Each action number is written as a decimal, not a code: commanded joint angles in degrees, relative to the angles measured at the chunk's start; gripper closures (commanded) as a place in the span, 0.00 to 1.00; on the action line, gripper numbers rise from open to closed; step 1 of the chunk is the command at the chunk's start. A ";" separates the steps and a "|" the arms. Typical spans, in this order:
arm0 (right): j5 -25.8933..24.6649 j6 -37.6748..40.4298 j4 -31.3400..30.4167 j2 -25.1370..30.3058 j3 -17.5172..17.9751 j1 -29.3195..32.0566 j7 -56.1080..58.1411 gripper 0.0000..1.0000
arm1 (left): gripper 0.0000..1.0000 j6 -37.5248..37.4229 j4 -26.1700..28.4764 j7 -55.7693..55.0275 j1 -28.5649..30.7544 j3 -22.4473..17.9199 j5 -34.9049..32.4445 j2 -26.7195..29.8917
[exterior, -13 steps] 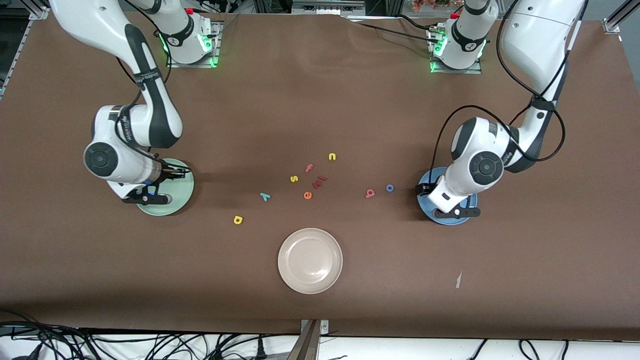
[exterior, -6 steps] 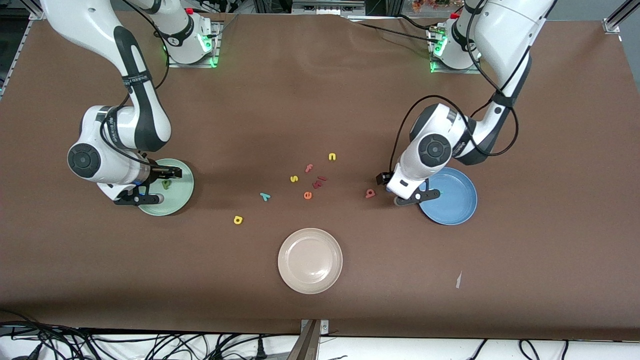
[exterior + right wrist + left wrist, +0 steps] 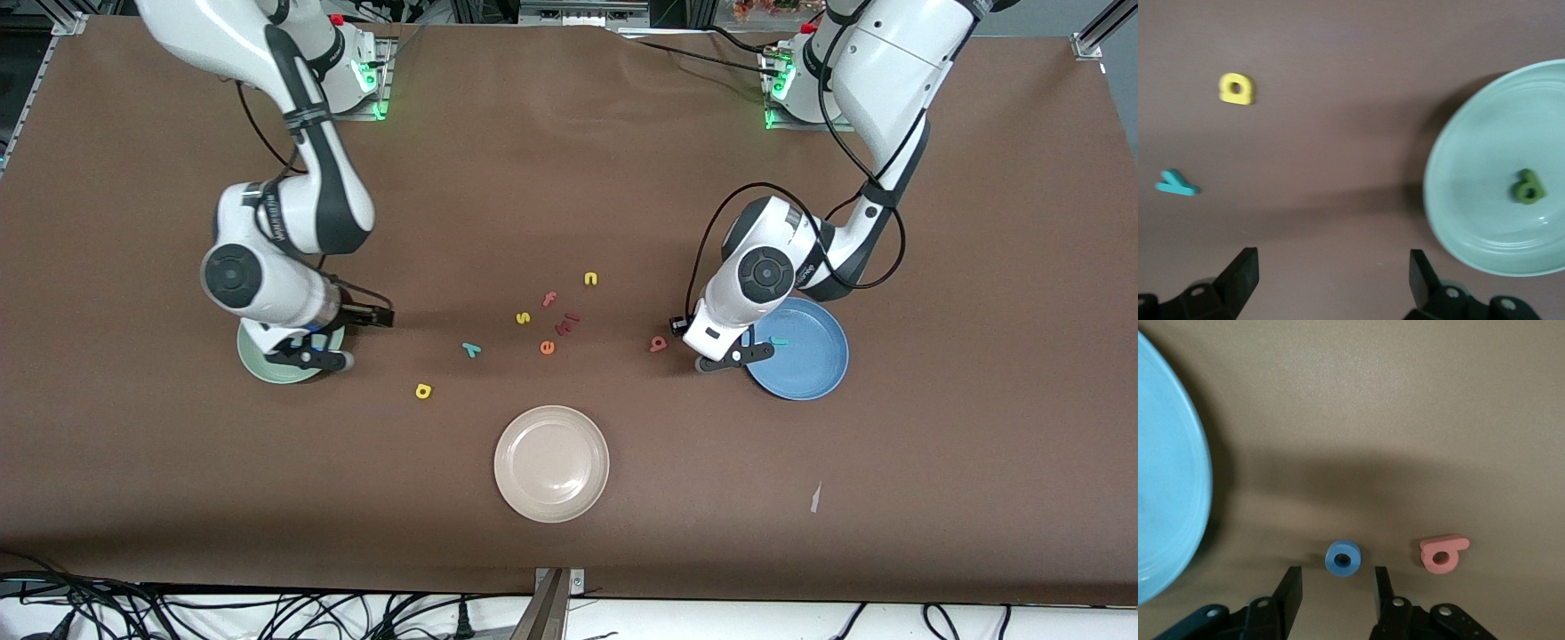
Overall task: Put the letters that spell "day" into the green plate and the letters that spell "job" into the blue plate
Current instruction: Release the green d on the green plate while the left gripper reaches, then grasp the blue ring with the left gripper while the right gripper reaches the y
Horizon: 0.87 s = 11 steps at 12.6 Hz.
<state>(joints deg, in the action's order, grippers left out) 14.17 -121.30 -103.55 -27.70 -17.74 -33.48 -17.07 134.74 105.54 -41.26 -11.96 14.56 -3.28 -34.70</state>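
Beside blue "o" (image 3: 1343,557) — half-open fingers (image 3: 1291,590)

1. In the plate at the right arm's end (image 3: 267,372): the "d" (image 3: 1528,187).
2. In the plate at the left arm's end (image 3: 813,378): the "j" (image 3: 779,340).
3. On the table just beside that plate: the "o" (image 3: 1343,557), then the "b" (image 3: 658,343) toward the right arm's end.
4. Mid-table: a cluster of spare letters (image 3: 549,299), perhaps six.
5. Between cluster and right-end plate: the "y" (image 3: 471,348); nearer the camera, the "a" (image 3: 423,390).
6. Nearest the camera: the third plate (image 3: 551,511).
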 commanded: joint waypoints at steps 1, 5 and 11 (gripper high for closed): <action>4.63 0.54 6.33 -5.78 -0.63 -2.80 -3.75 0.00 | 0.47 2.80 0.62 -0.84 0.36 0.03 -0.67 -0.55; 3.42 -4.45 8.37 -10.43 -0.63 -6.49 4.64 0.00 | 0.47 5.53 1.24 -0.75 0.18 -0.06 -0.94 -1.86; 3.50 -9.57 8.54 -12.73 0.33 -8.00 22.06 0.00 | 0.66 5.80 2.03 -0.75 0.18 -0.15 -1.03 -2.30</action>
<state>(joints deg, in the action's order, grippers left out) 17.47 -131.17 -96.59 -39.89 -17.69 -41.30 -0.21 139.57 106.67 -41.34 -11.89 14.34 -3.29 -37.13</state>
